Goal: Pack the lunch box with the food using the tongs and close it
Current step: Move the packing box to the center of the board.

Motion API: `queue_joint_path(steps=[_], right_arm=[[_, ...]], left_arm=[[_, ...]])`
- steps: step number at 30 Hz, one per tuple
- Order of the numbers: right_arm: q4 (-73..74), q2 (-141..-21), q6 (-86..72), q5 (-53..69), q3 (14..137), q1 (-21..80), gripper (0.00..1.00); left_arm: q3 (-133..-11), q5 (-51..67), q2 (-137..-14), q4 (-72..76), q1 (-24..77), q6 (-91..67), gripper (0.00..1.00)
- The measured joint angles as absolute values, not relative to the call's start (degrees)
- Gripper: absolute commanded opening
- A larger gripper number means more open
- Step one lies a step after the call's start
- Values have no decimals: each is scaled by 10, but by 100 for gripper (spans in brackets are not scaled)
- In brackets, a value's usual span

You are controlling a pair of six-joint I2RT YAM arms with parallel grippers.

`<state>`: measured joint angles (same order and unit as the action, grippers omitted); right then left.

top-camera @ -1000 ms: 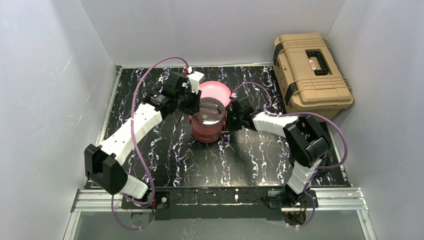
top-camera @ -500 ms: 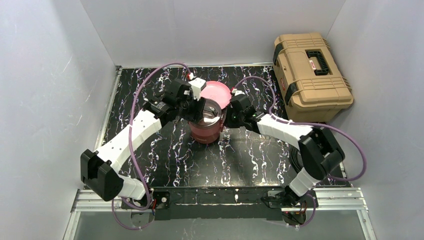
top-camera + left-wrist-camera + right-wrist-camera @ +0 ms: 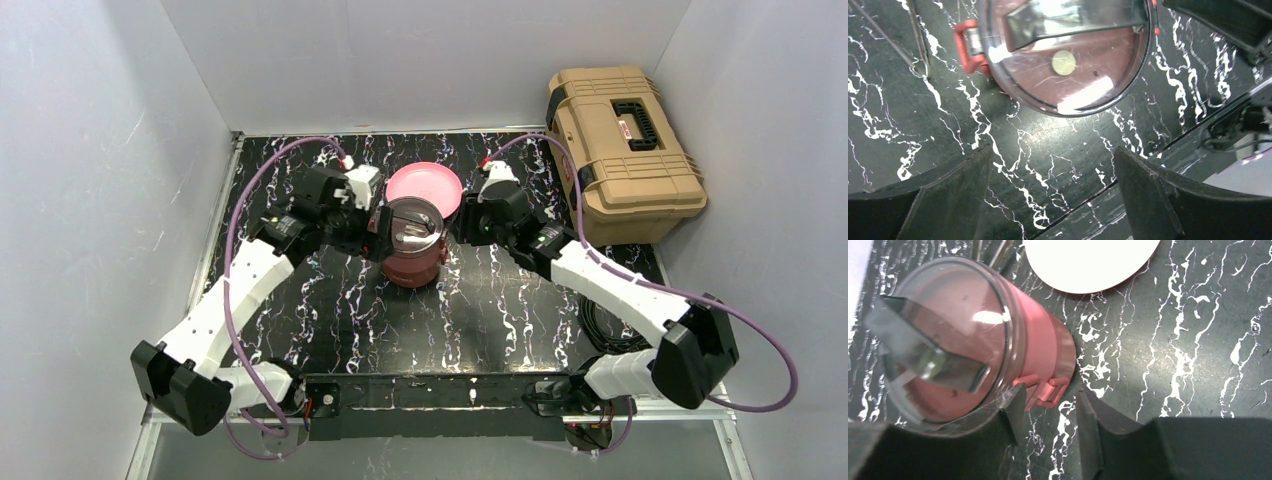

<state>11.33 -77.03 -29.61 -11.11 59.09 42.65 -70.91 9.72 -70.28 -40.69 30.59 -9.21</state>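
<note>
Lidded lunch box [image 3: 412, 243] upright mid-surface [image 3: 500, 320], just before pink plate [image 3: 426, 183]. L tool [image 3: 1052, 151] released wide beside it; R tool [image 3: 1050, 392] parted, gripping nothing, by clasp.

The lunch box [image 3: 1098, 80] stands closed under its clear lid [image 3: 1028, 85], a red latch [image 3: 965, 47] on its left. The tongs [image 3: 921, 50] lie left of it on the table [image 3: 923, 115]. Beside it, the left gripper [image 3: 1050, 155] gapes wide, holding nothing.
</note>
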Motion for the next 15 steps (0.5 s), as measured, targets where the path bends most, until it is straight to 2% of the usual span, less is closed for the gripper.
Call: queue_joint_path(steps=[7, 15], right_arm=[[109, -731, -316, -67, 591, 427, 66], [99, -767, -340, -50, 591, 440, 68]], left_arm=[[-707, 174, -681, -396, 201, -130, 93], [-702, 259, -732, -342, 171, -155, 93]])
